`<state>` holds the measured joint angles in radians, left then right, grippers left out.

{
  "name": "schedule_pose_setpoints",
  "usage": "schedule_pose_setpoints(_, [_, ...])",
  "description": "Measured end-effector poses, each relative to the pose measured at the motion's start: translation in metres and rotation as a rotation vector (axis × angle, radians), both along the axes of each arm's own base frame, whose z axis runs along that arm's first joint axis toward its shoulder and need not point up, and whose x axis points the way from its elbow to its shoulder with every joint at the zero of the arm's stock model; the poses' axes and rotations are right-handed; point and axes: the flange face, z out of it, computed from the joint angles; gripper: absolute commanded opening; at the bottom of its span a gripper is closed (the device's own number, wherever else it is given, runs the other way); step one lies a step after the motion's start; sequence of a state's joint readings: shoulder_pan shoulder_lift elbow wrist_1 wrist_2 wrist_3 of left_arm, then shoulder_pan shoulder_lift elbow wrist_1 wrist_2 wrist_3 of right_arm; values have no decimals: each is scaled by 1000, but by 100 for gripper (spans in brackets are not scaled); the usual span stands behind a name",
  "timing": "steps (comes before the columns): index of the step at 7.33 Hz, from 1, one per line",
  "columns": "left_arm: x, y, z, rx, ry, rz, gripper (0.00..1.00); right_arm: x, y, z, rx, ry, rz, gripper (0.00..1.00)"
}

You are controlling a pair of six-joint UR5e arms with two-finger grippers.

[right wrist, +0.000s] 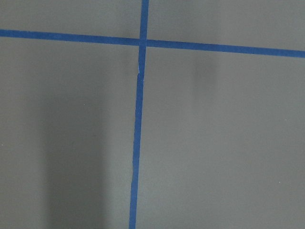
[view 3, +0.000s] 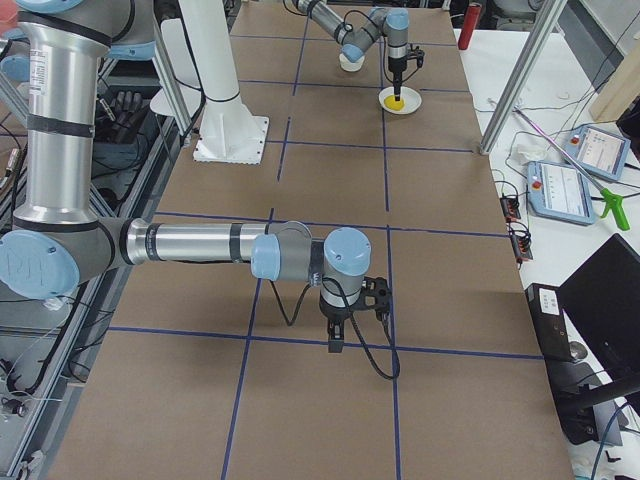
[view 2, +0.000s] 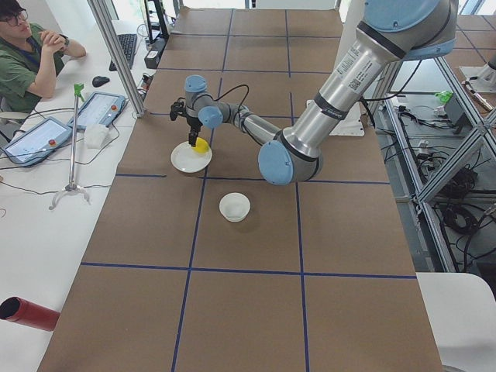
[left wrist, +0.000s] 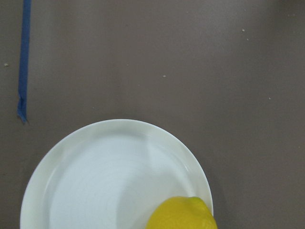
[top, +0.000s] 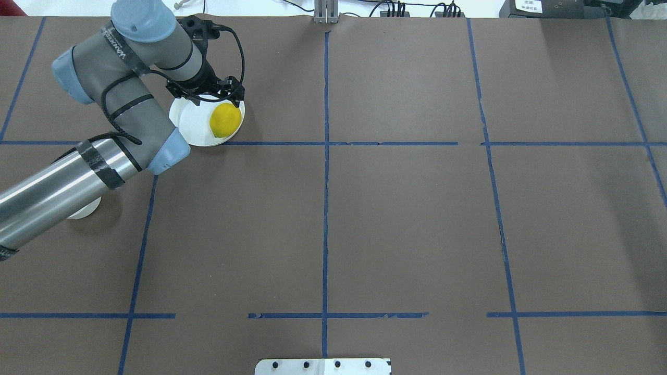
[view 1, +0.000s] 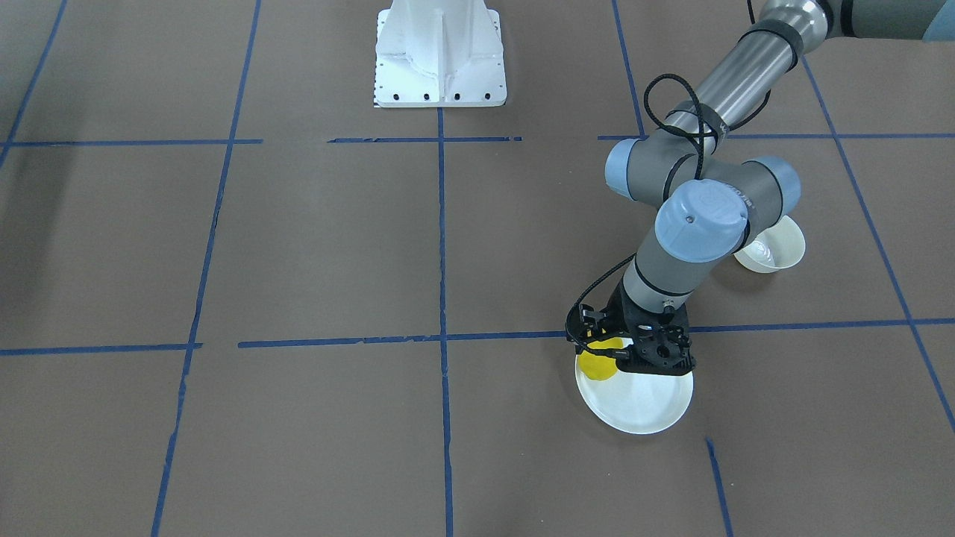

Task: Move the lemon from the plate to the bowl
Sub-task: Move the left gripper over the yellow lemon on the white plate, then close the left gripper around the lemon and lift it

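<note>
The yellow lemon [top: 225,120] lies on the white plate [top: 190,125], near its rim. In the front-facing view the lemon [view 1: 595,365] shows at the plate's [view 1: 642,403] left side. My left gripper [top: 219,101] hangs low, right over the lemon, and its body hides the fingers, so I cannot tell if it is open or shut. The left wrist view shows the lemon [left wrist: 182,213] at the bottom edge on the plate [left wrist: 95,181]. The off-white bowl [view 1: 772,252] stands apart, half under my left arm. My right gripper [view 3: 335,338] hangs over bare table far away; I cannot tell its state.
The table is covered in brown paper with blue tape lines [top: 325,208]. The robot's white base [view 1: 440,56] stands at the middle of its edge. A person [view 2: 23,54] sits beside tablets [view 2: 97,108] at a side desk beyond the table's far edge.
</note>
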<state>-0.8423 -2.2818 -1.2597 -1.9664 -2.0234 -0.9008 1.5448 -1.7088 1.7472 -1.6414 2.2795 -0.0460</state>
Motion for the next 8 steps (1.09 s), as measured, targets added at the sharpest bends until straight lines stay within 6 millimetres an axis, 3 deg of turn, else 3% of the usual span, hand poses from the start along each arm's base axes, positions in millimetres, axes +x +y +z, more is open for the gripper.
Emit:
schedule_pose_setpoints(5, [21,5,22,-1,-9,20,99,0,0,0,0,0,0,100])
schedule_pose_setpoints(6, [25,7,24,-1,-12,27,88,0,0,0,0,0,0,100])
schedule_pose_setpoints(7, [26,8,24,0,-12,32,48,0,0,0,0,0,0,100])
schedule_pose_setpoints(8, [27,9,24,2,-11,35,33,0,0,0,0,0,0,100])
